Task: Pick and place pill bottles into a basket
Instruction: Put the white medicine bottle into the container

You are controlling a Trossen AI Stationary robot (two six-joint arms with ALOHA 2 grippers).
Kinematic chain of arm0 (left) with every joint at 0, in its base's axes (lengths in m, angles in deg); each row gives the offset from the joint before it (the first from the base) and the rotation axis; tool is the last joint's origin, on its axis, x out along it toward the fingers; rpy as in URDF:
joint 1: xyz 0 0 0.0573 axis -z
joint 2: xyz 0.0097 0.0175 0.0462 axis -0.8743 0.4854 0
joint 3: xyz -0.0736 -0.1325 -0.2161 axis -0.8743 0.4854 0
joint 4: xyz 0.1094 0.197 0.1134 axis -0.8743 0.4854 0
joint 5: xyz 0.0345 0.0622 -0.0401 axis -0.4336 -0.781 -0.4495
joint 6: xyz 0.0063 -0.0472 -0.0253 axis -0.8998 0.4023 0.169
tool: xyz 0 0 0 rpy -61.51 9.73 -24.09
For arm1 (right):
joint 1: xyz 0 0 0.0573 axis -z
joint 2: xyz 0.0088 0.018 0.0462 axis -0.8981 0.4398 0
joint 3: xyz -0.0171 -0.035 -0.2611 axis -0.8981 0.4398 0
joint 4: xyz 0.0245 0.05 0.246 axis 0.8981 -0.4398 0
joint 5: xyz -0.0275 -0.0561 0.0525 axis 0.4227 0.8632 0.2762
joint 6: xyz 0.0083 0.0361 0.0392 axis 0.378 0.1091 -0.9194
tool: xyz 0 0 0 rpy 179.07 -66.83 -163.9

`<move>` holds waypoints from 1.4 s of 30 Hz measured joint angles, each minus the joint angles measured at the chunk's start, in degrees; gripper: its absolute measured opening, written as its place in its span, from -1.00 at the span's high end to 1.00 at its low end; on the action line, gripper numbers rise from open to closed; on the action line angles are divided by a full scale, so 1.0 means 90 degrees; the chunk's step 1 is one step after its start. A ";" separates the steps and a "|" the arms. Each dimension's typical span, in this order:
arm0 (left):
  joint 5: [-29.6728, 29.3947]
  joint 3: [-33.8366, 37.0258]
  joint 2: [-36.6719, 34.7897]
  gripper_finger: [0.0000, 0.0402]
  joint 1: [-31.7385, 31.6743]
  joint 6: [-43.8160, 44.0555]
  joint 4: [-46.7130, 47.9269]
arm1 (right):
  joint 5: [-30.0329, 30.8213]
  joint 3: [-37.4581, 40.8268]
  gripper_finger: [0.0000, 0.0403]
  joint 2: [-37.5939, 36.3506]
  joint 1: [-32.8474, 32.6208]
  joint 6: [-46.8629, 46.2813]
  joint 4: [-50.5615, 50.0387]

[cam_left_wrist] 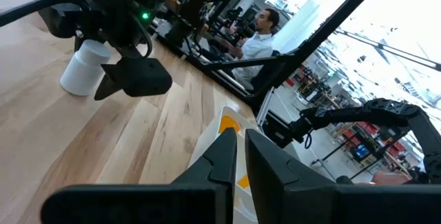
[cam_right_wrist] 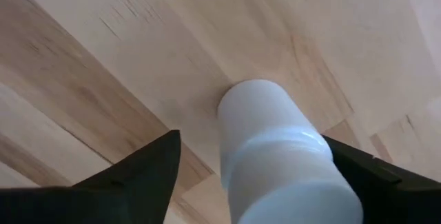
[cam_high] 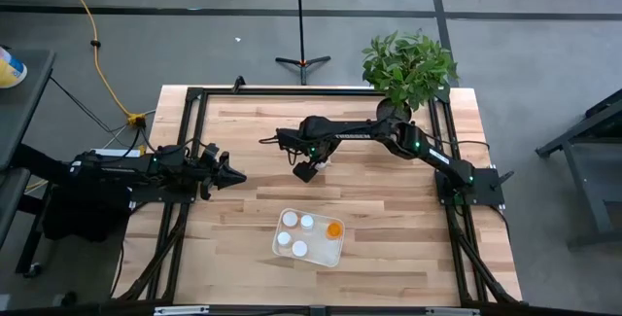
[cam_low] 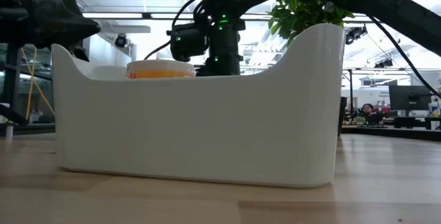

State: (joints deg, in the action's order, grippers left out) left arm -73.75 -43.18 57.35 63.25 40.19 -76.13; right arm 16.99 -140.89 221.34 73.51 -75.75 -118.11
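Right wrist view: white bottle (cam_right_wrist: 275, 155) standing between spread fingers (cam_right_wrist: 138, 172), neither pad visibly touching; no grasp yet. Best closed squarely on the body below the cap, then lifted straight.
High view: right gripper (cam_high: 307, 170) mid-tabletop (cam_high: 243, 131), near the basket (cam_high: 283, 242); left gripper (cam_high: 231, 176) waiting at the left edge, fingers slightly apart, empty.
Bottle: smooth plastic cylinder, stepped cap, likely slippery and easily tipped.
Basket: glossy white tray, rounded corners, raised ends; white caps and one orange bottle (cam_high: 334, 228) inside.
Tabletop: pale jointed wood planks.
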 joint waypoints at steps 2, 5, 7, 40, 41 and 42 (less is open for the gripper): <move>0.0000 0.0000 -0.0002 0.67 0.0000 0.0000 0.0000 | 0.0069 0.0000 -0.40 0.0000 0.0000 0.0014 0.0016; 0.0001 0.0000 -0.0002 0.67 0.0000 0.0001 0.0001 | 0.0216 0.0001 -0.28 0.0000 0.0011 0.0059 0.0082; 0.0001 0.0000 -0.0001 0.67 -0.0001 0.0001 0.0001 | 0.0233 0.0001 -0.19 0.0000 0.0023 0.0118 0.0158; 0.0002 0.0000 0.0000 0.67 -0.0001 -0.0120 0.0001 | -0.0227 -0.1152 0.20 -0.0002 -0.0164 -0.0133 -0.0632; 0.0002 0.0000 0.0000 0.67 -0.0001 -0.0121 0.0000 | -0.0225 -0.1310 0.20 -0.0004 -0.0199 -0.0133 -0.0767; 0.0002 0.0000 -0.0002 0.67 -0.0002 -0.0121 0.0002 | -0.0226 -0.1366 0.20 -0.0040 -0.0241 -0.0139 -0.0853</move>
State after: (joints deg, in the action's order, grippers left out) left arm -73.73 -43.18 57.33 63.22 39.10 -76.12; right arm 14.95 -153.18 220.98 71.34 -77.00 -125.79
